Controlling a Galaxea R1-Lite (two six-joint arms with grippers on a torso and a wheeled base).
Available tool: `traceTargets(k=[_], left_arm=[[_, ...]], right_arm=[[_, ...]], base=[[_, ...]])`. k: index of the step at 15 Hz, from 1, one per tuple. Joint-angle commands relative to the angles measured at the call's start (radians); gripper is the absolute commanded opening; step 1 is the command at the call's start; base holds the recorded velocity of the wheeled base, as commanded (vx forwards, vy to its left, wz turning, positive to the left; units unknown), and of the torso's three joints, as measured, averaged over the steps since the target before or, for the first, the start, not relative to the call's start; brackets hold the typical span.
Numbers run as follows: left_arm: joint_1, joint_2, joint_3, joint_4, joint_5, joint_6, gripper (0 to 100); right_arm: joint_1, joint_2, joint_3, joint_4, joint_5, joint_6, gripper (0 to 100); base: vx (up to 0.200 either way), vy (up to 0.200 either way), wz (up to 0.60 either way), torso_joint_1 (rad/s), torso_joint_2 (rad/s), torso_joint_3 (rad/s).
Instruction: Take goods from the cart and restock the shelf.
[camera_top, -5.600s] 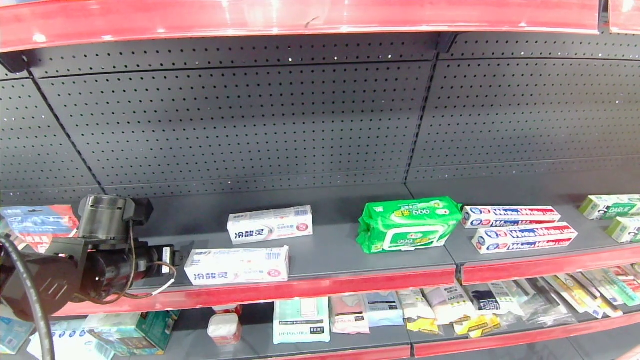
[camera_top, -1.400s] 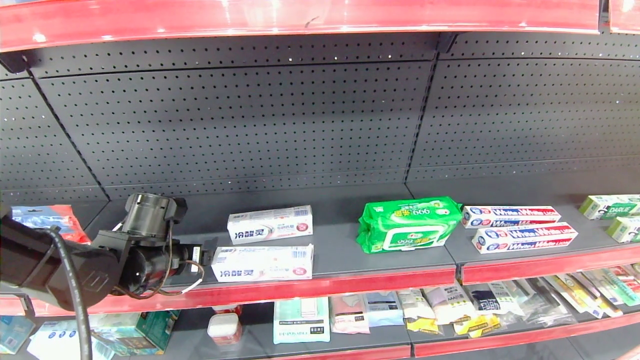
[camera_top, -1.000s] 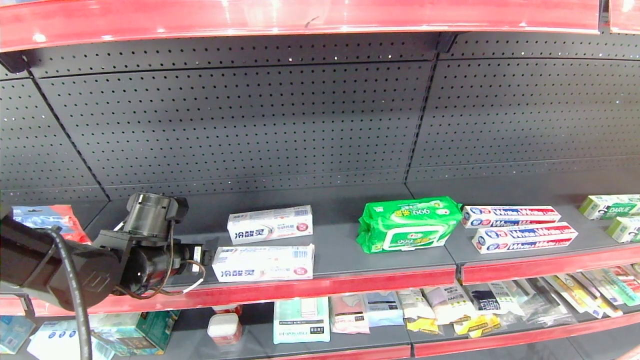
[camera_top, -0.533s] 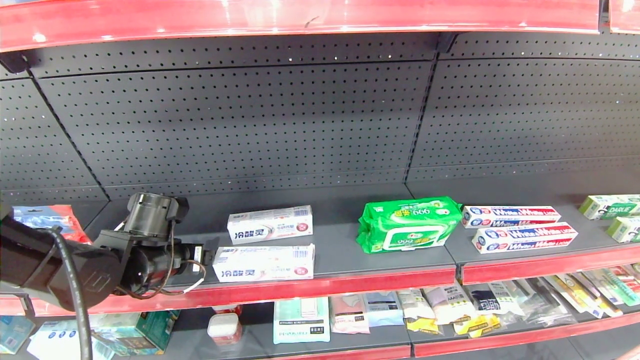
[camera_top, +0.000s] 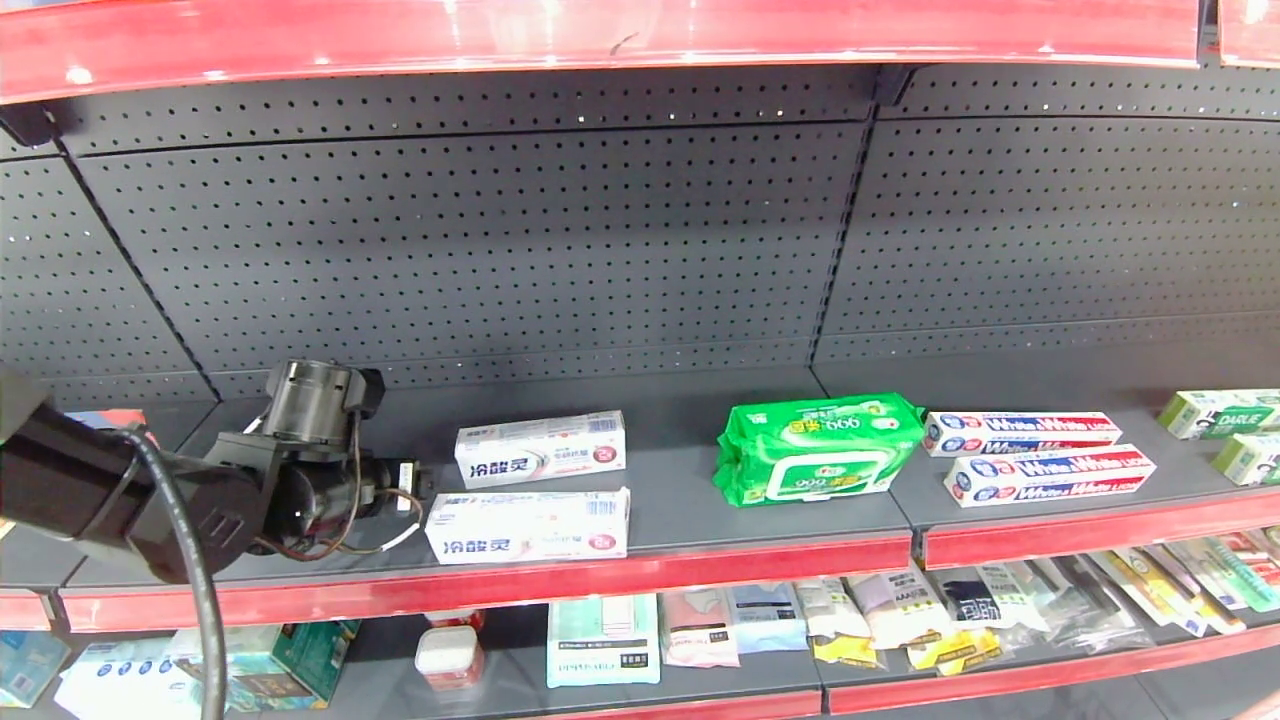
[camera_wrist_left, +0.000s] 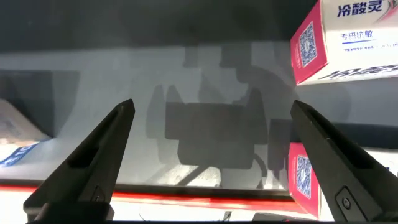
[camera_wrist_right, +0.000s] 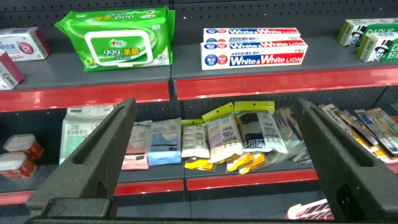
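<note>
Left fingers are spread, holding nothing, just at 9 o'clock of the front toothpaste box, which lies on the shelf. Right fingers are spread too; a green wipes pack lies at the box's 3 o'clock.

The left arm is matt black, its outer link a boxy shell stamped with a faint outlined square. At the wrist sits a dull silver-grey metal cylinder with a black clamp at its side. A thick black cable runs along the link. Thin brown and white wires loop under the wrist, beside a small white label. The left claw has two long black wedge-shaped fingers tapering to blunt tips, each with a round screw recess near its base. The right claw has the same black fingers, grainy on the surface.
</note>
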Motion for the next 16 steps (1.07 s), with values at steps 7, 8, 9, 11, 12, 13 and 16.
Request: traceTargets(k=[7,8,9,11,12,13,16], left_arm=[[-0.024,0.071,-0.093,0.006,-0.007,0.004,100],[-0.026,0.071,-0.093,0.006,-0.006,0.004,100],[-0.027,0.074,-0.094,0.006,-0.003,0.004,100],[-0.032,0.082,-0.094,0.006,-0.003,0.004,100],[-0.034,0.085,-0.094,0.006,-0.001,0.004,100],[-0.034,0.087,-0.096,0.006,-0.001,0.004,100],[-0.034,0.099,-0.107,0.004,-0.001,0.003,100]], right_arm=[[0.0,0.001,-0.001,0.0,0.0,0.0,100],[-0.001,0.001,-0.001,0.0,0.0,0.0,100],[0.0,0.001,-0.001,0.0,0.0,0.0,100],[0.0,0.001,0.001,0.0,0.0,0.0,100],[0.0,0.001,-0.001,0.0,0.0,0.001,100],[0.0,0.001,-0.001,0.0,0.0,0.0,100],[0.0,0.001,0.001,0.0,0.0,0.0,100]], base=[[0.0,0.0,0.0,0.0,0.0,0.0],[0.0,0.0,0.0,0.0,0.0,0.0],[0.0,0.0,0.0,0.0,0.0,0.0],[0.0,0.0,0.0,0.0,0.0,0.0],[0.0,0.0,0.0,0.0,0.0,0.0],[0.0,0.0,0.0,0.0,0.0,0.0],[0.0,0.0,0.0,0.0,0.0,0.0]])
